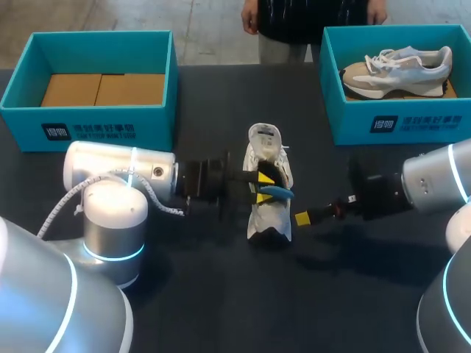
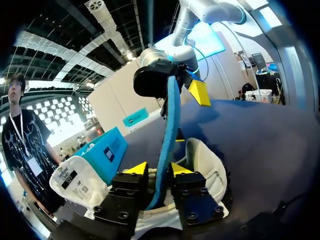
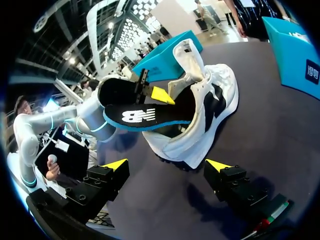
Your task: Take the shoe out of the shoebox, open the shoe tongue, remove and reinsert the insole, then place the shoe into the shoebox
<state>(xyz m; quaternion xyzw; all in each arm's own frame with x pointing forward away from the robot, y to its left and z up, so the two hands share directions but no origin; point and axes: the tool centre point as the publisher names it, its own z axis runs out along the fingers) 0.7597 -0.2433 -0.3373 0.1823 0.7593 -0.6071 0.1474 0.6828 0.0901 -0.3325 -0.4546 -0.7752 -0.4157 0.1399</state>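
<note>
L hand [image 2: 157,168] clamped on flat faces of insole [image 3: 145,116], held over mouth of white shoe [image 1: 268,184]. Shoe stands mid-bench [image 1: 221,309], well apart from empty shoebox [image 1: 88,125]; R hand [image 3: 166,165] wide apart, holding nothing, just beside shoe. Insole prob. thin, light, floppy foam: grip near heel, feed toe first; shoe soft-sided, light, best braced at heel/sole.

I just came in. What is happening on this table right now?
The left gripper is shut on the insole, holding it at the opening of the white shoe, which sits on the table. The right gripper is open beside the shoe, touching nothing. The left shoebox is empty; the right shoebox holds another shoe.
</note>
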